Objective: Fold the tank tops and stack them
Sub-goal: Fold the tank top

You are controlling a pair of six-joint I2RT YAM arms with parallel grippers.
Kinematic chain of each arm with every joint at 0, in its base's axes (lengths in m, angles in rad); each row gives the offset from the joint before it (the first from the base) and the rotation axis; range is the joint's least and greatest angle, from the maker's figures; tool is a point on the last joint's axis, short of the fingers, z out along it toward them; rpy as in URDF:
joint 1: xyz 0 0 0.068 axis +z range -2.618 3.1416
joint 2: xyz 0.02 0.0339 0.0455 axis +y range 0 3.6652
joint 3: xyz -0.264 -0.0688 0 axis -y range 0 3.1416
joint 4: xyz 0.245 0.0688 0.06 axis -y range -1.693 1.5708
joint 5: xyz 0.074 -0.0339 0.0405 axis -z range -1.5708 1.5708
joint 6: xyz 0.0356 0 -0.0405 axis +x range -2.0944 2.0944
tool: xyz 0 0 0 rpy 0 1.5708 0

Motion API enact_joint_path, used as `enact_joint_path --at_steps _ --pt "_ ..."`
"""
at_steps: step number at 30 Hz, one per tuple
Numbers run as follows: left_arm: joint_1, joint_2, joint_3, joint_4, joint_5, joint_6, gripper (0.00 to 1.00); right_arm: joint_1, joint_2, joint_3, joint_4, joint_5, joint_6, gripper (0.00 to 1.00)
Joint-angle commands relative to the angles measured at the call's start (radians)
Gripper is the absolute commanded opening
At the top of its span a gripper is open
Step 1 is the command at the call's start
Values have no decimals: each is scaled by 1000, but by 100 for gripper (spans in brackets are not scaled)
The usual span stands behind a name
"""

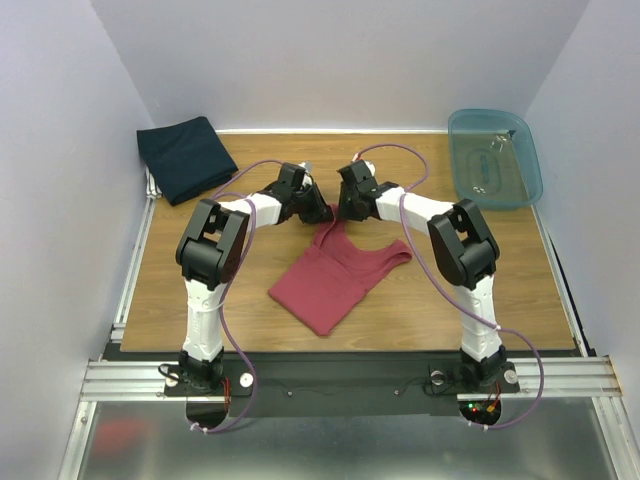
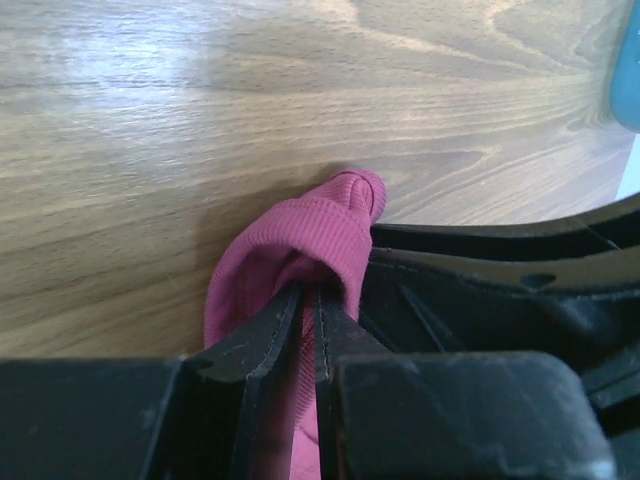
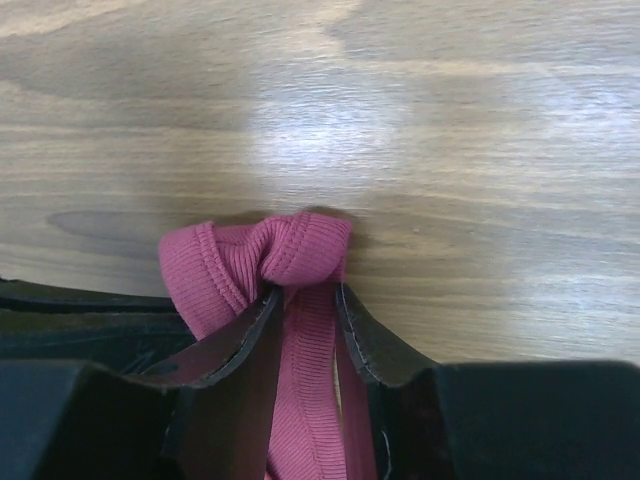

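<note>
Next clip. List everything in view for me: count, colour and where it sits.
maroon tank top: 1, dark red, lying mid-table, straps at its far end
navy tank top: 1, dark navy, folded, far left corner
tub: 1, translucent blue, far right corner
table: 1, brown wood, under everything
cables: 2, purple, one along each arm
arms: 2, white and black, bases at the near edge
left end effector: 1, black, shut on one strap of the maroon tank top
right end effector: 1, black, at the same strap
</note>
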Motion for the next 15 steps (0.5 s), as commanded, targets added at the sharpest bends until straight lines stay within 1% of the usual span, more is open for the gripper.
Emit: enact_joint_path --at_steps 1,10,15 --pt "-22 -85 -10 40 -19 1 21 -23 -65 -30 26 -33 15 33" --pt "-41 -106 2 19 -55 9 21 -23 -213 -76 25 -36 16 36" --pt "-50 -118 -12 14 -46 27 21 -23 -198 -20 22 -41 16 36"
